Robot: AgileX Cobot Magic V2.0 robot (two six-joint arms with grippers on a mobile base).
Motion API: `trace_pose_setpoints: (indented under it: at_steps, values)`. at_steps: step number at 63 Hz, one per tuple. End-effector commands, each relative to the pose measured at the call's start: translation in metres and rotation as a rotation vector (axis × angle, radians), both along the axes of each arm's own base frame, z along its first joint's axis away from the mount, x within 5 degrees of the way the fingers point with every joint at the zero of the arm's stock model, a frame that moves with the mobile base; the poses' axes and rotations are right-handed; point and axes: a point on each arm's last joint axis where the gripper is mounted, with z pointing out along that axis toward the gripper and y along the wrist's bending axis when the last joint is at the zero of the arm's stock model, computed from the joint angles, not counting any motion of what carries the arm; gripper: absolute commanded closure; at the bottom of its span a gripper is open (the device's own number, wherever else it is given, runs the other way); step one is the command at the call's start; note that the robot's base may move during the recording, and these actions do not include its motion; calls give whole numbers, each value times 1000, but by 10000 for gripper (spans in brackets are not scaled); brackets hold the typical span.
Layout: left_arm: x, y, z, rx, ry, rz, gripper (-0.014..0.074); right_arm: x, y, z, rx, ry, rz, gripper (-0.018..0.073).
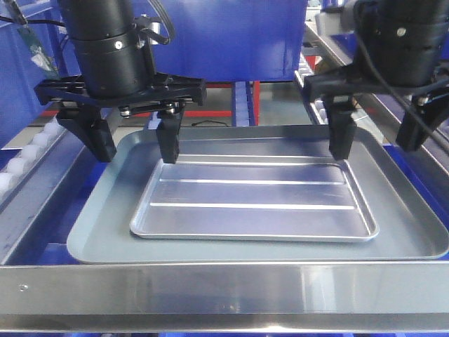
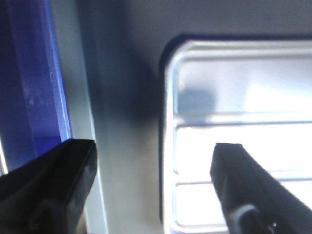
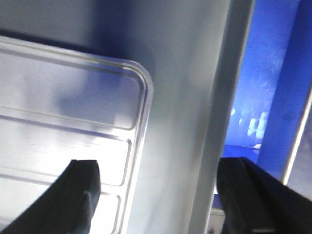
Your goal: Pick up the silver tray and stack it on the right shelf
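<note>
The silver tray lies flat inside a larger dull grey tray. My left gripper is open over the two trays' left rims, its inner finger above the silver tray's far left corner. In the left wrist view the silver tray shows under the right finger of the gripper. My right gripper is open too, its inner finger over the far right corner. The right wrist view shows the silver tray below the gripper. The right shelf shows as rollers and a rail behind my right arm.
A wide brushed-steel bar runs along the front below the grey tray. White rollers line the left side. A blue bin stands behind the trays, with red frame bars below it. Blue surfaces flank the grey tray on both sides.
</note>
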Motion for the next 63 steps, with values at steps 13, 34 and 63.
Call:
trace_pose_setpoints:
  at_steps: [13, 34, 63]
  values:
    - [-30, 22, 81, -81, -167, -65, 286, -32, -15, 76, 60, -225, 12, 300]
    - [-94, 62, 74, -158, -298, -125, 693, -93, -38, 64, 62, -323, 69, 504]
    - [-182, 125, 38, -265, -523, -181, 691, -186, -72, 34, 136, -546, 117, 504]
